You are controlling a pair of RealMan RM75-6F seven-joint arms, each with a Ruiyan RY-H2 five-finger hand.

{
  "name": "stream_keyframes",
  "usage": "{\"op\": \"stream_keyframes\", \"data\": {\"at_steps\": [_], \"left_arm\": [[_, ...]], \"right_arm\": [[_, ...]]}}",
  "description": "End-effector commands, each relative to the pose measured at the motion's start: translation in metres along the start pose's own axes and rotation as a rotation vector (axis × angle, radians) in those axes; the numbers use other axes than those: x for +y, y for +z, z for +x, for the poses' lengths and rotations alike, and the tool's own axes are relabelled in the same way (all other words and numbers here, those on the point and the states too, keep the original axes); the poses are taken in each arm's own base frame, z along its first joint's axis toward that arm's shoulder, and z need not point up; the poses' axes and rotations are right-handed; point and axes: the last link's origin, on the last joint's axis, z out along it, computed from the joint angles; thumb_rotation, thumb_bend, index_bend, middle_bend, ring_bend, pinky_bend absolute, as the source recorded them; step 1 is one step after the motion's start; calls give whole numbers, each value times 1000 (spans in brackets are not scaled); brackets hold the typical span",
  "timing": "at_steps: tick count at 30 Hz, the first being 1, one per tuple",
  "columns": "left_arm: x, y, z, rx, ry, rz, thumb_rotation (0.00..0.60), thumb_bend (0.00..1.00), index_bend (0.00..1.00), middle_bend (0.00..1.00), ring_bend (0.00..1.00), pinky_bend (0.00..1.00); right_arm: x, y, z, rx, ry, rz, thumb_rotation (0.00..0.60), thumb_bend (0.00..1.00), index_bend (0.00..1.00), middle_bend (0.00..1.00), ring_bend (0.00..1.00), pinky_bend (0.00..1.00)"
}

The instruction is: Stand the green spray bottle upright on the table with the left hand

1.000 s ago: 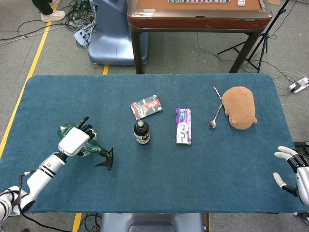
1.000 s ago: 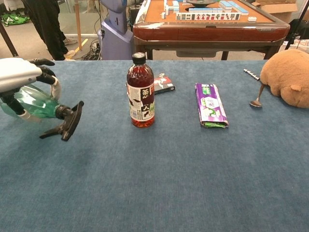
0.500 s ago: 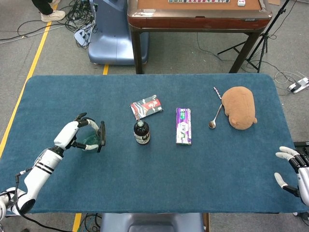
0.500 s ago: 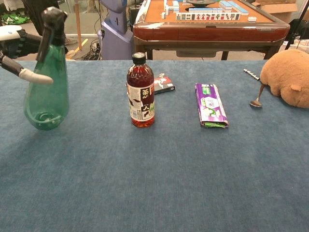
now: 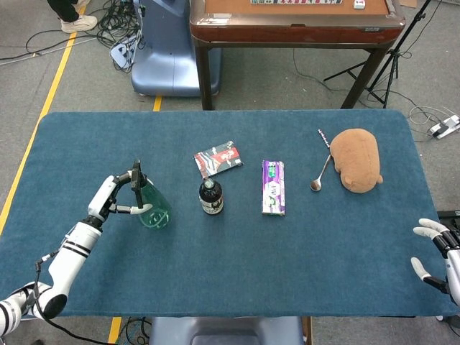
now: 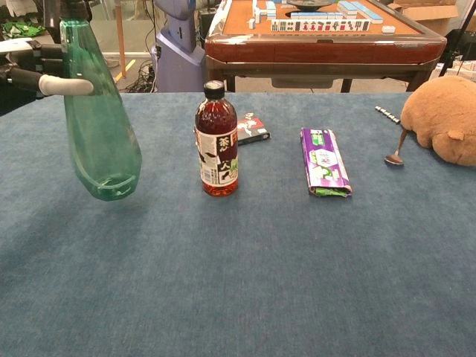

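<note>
- One relation mattered most: the green spray bottle [image 5: 152,206] was held by its neck in the left robot hand [image 5: 113,198], its body hanging below and just inboard of the fingers [image 6: 65,85].
- Its long axis was seen near upright, tilted slightly, the base swung a little toward the brown tea bottle [image 6: 216,141].
- Whether the base touched the worktop [image 6: 297,268] could not be told; it was judged just above or barely resting.
- The right robot hand [image 5: 437,251] lay well apart, fingers spread, holding nothing.
</note>
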Motion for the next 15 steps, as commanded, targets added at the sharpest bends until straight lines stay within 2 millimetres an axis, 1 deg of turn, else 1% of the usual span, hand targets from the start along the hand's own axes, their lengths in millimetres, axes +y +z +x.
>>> {"op": "stream_keyframes", "data": {"at_steps": [1, 8, 11, 13, 15], "left_arm": [[-8, 2, -5, 29, 13, -7, 600, 215, 504, 491, 230, 0], [-24, 6, -15, 71, 75, -13, 600, 215, 487, 477, 224, 0], [-31, 7, -16, 71, 129, -17, 600, 214, 469, 455, 200, 0], [-34, 6, -17, 68, 136, -12, 600, 214, 459, 442, 193, 0], [-37, 5, -18, 49, 148, -2, 600, 214, 422, 397, 171, 0]], "right_arm": [[0, 0, 0, -1, 0, -1, 600, 269, 318, 244, 184, 295], [1, 0, 0, -3, -1, -5, 600, 270, 318, 244, 184, 295], [1, 0, -1, -4, -1, -5, 600, 269, 318, 245, 184, 295], [1, 1, -1, -5, -1, -5, 600, 269, 318, 244, 184, 295], [1, 1, -1, -5, -1, -6, 600, 269, 318, 244, 184, 295]]}}
